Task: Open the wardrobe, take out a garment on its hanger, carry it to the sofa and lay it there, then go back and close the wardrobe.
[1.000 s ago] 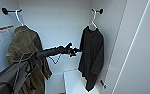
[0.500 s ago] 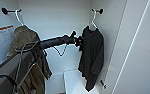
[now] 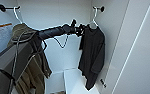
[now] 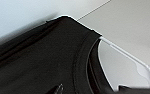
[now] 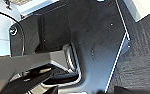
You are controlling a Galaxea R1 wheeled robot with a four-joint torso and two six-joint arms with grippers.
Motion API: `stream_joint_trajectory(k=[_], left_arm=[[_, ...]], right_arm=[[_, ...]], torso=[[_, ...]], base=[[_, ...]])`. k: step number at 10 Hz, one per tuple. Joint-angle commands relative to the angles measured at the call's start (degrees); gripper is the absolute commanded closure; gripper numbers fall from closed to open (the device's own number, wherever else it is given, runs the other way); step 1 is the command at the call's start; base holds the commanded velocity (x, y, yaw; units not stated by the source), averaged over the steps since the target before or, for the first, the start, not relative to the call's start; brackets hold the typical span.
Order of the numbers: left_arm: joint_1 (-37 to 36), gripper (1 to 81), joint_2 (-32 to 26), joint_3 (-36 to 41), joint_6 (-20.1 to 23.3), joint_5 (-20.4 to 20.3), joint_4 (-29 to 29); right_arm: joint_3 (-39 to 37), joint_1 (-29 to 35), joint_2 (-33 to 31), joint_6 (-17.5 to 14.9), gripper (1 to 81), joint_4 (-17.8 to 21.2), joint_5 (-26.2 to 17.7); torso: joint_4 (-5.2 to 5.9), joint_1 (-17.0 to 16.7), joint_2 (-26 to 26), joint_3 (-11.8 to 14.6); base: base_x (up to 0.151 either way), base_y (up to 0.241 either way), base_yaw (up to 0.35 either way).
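Note:
The wardrobe [image 3: 53, 15] stands open, its white inside in front of me. The garment [image 3: 92, 55], a black top, hangs limp on the hanger [image 3: 94, 18], which is hooked on a dark peg at the upper right. My left arm reaches across from the left. My left gripper [image 3: 83, 29] is at the top's collar, just below the hook. In the left wrist view the garment [image 4: 41, 62] is very close, the hanger [image 4: 126, 53] runs out of its neck, and two dark tips stand apart beside the collar. My right gripper [image 5: 88, 91] hangs low over my own dark base.
An olive-brown jacket [image 3: 28, 62] hangs from the left peg [image 3: 2, 8], partly behind my left arm. A white block [image 3: 76, 80] sits on the wardrobe floor. The white door [image 3: 141, 50] stands at the right. Dark carpet [image 5: 143, 55] lies below.
My left arm has stretched well up and a little further right, from mid-wardrobe to the black top's collar. The garment still hangs on its peg.

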Motion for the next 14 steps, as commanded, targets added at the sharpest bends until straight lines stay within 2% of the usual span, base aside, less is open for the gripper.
stream_joint_trajectory(k=[1, 3, 4, 5, 6, 8, 11, 12, 14], left_arm=[[-14.02, 1.0, 2.43, -1.22, -1.04, -0.46, -1.47], [-16.14, 1.0, 3.58, -2.53, -1.22, -0.46, -1.47], [-16.84, 1.0, 3.66, -2.89, -1.31, -0.46, -1.47], [-17.19, 1.0, 3.66, -2.89, -1.31, -0.55, -1.47], [-17.37, 1.0, 3.66, -2.80, -1.31, -0.55, -1.56], [-17.37, 1.0, 3.23, -1.06, -1.40, -2.83, -1.65], [-17.10, 1.0, 2.17, 5.11, -1.40, -10.91, -1.65], [-17.02, 1.0, 2.34, 6.16, -1.40, -12.49, -1.73], [-16.14, 1.0, 3.75, 6.08, -1.40, -12.94, -1.30]], right_arm=[[0.28, 2.11, 0.09, 0.06, 1.0, 0.34, -3.40], [0.27, 2.02, 0.09, 0.06, 1.0, 0.34, -3.40], [0.36, 1.93, 0.09, 0.06, 1.0, 0.34, -3.40], [0.36, 1.93, 0.18, 0.06, 1.0, 0.25, -3.40], [0.36, 1.93, 0.27, -0.11, 1.0, 0.08, -3.49], [0.36, 1.93, 0.53, -0.20, 1.0, 0.08, -3.49], [0.10, 1.58, 0.53, -0.20, 1.0, 0.08, -3.49], [0.27, 1.50, 0.53, -0.20, 1.0, 0.25, -3.49], [0.27, 1.41, 0.88, -0.11, 1.0, 0.34, -3.41]], torso=[[0.00, 0.00, 0.00, 0.11], [0.00, 0.06, 0.04, -1.22], [-2.28, 0.06, 0.04, -1.35], [-5.03, 0.06, 0.06, -1.27], [-0.52, 0.06, 0.06, -1.24], [-1.20, 0.06, 0.06, -1.24], [-1.20, 0.06, 0.06, -1.24], [-1.20, 0.06, 0.06, -1.24], [-1.20, 0.06, 0.06, -1.24]], base=[[0.000, 0.000, 0.000], [0.000, 0.000, 0.000], [0.000, 0.000, 0.000], [0.000, 0.000, 0.000], [0.000, 0.000, 0.000], [0.000, 0.000, 0.000], [0.000, 0.000, 0.000], [0.000, 0.000, 0.000], [0.000, 0.000, 0.000]])
